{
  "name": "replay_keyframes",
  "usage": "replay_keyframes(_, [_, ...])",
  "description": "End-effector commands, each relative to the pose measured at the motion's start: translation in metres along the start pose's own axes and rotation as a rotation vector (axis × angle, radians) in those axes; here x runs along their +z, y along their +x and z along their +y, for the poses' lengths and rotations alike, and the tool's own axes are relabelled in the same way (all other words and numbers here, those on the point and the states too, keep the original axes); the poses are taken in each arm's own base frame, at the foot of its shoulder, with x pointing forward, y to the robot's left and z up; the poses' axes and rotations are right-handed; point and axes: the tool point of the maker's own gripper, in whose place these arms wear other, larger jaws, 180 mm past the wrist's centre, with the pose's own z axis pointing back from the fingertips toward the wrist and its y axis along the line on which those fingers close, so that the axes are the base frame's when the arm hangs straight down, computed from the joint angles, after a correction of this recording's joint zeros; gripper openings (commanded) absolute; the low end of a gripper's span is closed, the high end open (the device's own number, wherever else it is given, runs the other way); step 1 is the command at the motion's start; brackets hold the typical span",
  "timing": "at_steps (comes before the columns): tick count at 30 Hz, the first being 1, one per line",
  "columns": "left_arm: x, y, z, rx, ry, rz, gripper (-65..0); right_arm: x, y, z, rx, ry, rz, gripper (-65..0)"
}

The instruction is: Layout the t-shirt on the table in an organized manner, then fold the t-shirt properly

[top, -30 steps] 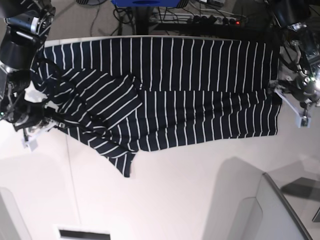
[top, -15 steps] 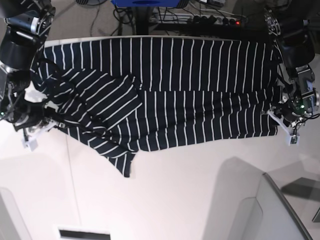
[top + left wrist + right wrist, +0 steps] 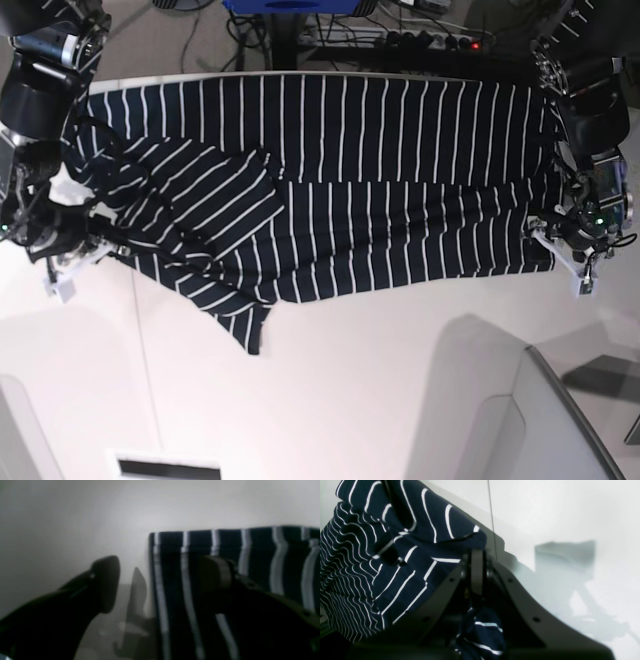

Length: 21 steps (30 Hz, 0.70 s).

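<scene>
The white worktop (image 3: 330, 400) carries the t-shirt (image 3: 330, 180), which lies spread widthwise along the far edge. In the base view one long half is folded onto the other, and a sleeve portion is folded diagonally across the body on that view's left, its tip pointing toward the near side.

The right claw (image 3: 477, 580) sits at that left edge. Only the right wrist view shows its state: the fingers are pressed together, pinching a fold of striped fabric, with more cloth hanging below them.

The left claw (image 3: 160, 580) sits at the shirt's opposite lower corner. The left wrist view, though blurred, shows it spread: one finger (image 3: 105, 580) over bare worktop, the other (image 3: 217, 572) over the fabric, the shirt's edge between them.
</scene>
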Motion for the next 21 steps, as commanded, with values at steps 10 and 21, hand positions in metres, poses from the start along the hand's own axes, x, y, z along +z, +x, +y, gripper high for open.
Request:
replay_keyframes(10, [-0.022, 0.025, -0.005, -0.049, -0.021, -0.099, -16.3, 0.007, 0.022, 0.002, 0.014, 0.009, -0.057, -64.8])
replay_keyframes(21, [-0.025, 0.022, -0.022, -0.050, -0.049, -0.106, -44.8, 0.007, 0.022, 0.002, 0.014, 0.009, -0.057, -64.8])
